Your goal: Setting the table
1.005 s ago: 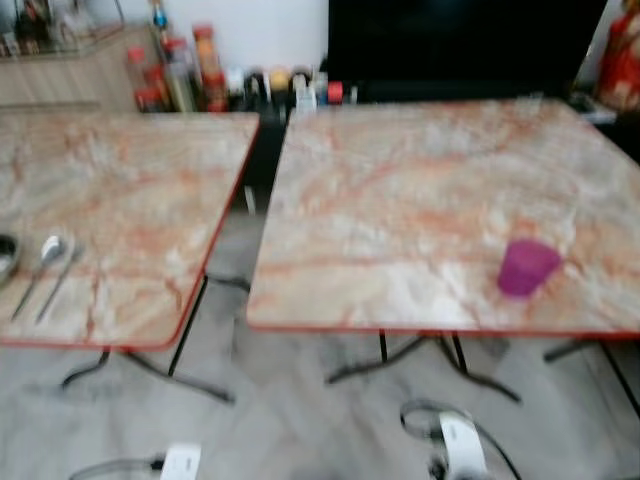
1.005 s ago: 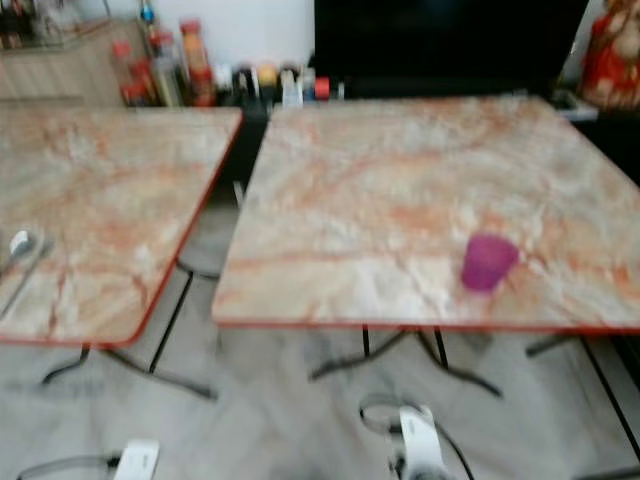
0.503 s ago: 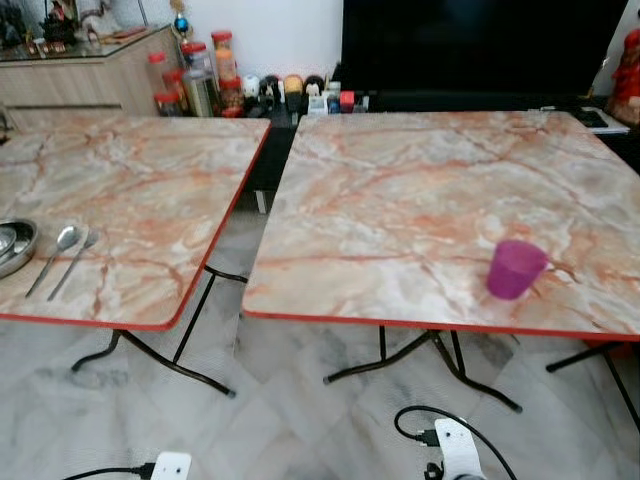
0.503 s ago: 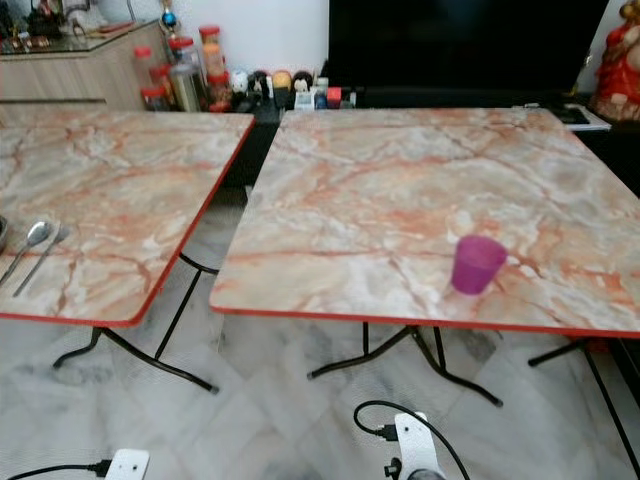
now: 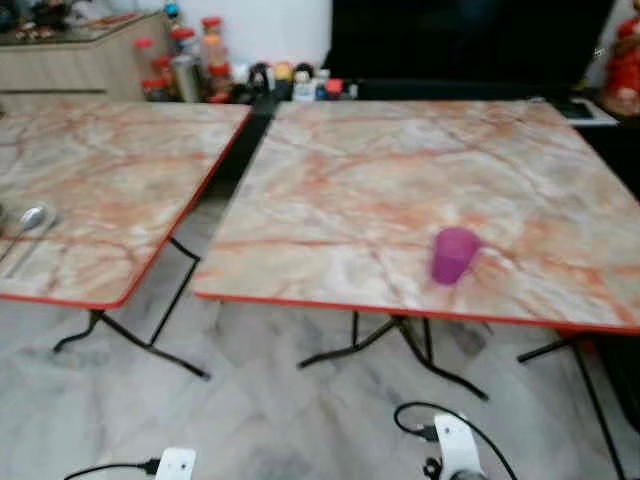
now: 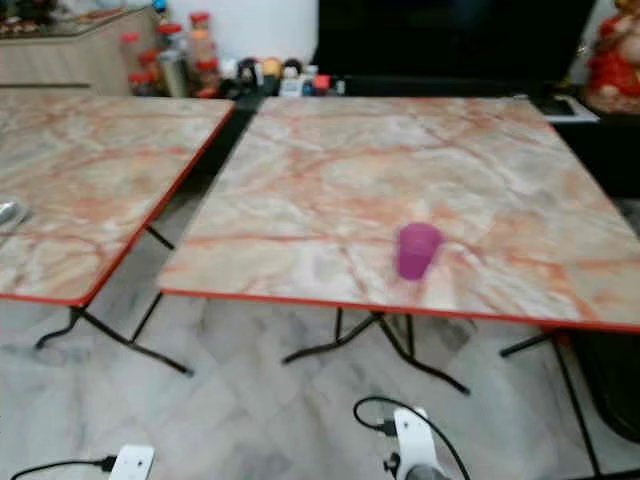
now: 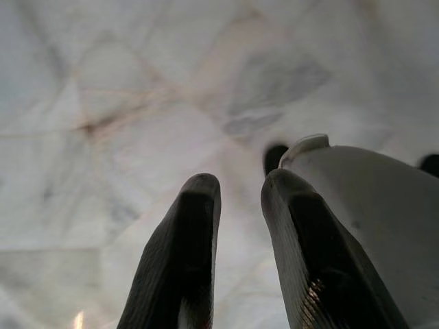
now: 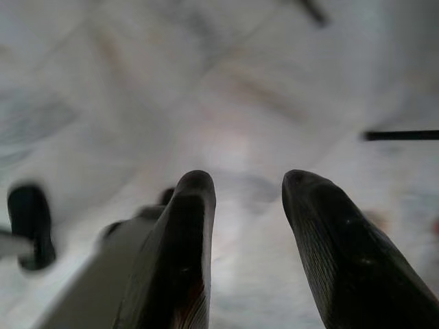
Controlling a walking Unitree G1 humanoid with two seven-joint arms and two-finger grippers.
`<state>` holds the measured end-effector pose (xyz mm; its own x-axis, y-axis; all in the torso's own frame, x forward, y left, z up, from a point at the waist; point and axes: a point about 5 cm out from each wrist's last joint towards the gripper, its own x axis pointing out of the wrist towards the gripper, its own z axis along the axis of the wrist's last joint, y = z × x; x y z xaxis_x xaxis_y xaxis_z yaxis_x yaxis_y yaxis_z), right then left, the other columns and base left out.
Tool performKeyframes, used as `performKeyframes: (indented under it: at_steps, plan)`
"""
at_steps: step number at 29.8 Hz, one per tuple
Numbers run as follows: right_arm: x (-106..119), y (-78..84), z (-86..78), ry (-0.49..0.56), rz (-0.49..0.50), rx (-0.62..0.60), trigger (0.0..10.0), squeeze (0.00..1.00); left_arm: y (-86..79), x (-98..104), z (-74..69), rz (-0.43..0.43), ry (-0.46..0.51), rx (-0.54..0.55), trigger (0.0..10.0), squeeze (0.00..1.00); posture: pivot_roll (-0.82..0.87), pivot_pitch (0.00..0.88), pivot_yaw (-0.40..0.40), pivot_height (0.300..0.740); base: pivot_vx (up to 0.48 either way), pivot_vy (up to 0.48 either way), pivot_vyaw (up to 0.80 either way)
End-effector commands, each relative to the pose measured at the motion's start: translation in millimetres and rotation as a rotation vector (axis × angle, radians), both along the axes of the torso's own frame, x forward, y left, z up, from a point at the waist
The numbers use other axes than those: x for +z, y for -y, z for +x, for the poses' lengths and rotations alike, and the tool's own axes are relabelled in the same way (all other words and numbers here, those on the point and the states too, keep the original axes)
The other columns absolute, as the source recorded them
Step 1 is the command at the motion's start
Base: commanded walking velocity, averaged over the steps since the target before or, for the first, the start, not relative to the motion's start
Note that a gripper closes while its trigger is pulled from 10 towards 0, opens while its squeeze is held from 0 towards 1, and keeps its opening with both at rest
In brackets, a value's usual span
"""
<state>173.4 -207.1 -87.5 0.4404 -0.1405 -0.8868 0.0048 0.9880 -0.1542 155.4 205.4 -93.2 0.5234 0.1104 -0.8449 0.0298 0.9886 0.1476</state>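
Note:
A purple cup (image 5: 453, 255) stands upright near the front edge of the right marble table (image 5: 400, 160). On the left marble table (image 5: 110, 150) a spoon (image 5: 30, 220) and another thin utensil lie at the picture's left edge. My left gripper (image 7: 240, 188) hangs over the marble floor, fingers a little apart and holding nothing. My right gripper (image 8: 240, 185) also hangs over the floor, open and holding nothing. Both are well below the table tops.
A narrow gap separates the two tables, both on black folding legs (image 5: 400, 350). My two grippers with black cables (image 5: 450, 445) hang over the floor in front. Bottles and jars (image 5: 185, 70), a wooden counter (image 5: 70, 55) and a dark screen (image 5: 460, 40) line the back wall.
The whole picture has shifted left, so the camera has turned right. The metal bowl on the left table has left the frame. The cup and utensils have not moved.

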Motion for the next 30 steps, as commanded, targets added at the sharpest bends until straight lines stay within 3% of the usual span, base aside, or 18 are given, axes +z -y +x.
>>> performKeyframes:
  at_steps: [1,23,30]
  plan:
    - [2.5,-10.7,9.0,0.032,0.025,0.005,10.0,0.0,-9.9,0.7,-2.5,0.021,-0.012,0.002,10.0,0.0,0.01,0.0,0.01,0.74,0.0,-0.401,0.0]
    - [3.5,-8.2,10.2,0.04,0.015,0.003,10.0,0.0,-3.7,-1.0,-4.1,0.012,-0.009,0.016,10.0,0.0,0.02,0.0,-0.003,0.74,0.0,-0.385,0.0]
    - [3.5,-8.4,10.3,0.041,0.016,0.006,10.0,0.0,-4.4,-1.4,-5.2,0.023,-0.017,0.024,10.0,0.0,0.02,0.0,-0.004,0.74,0.0,0.0,0.0]
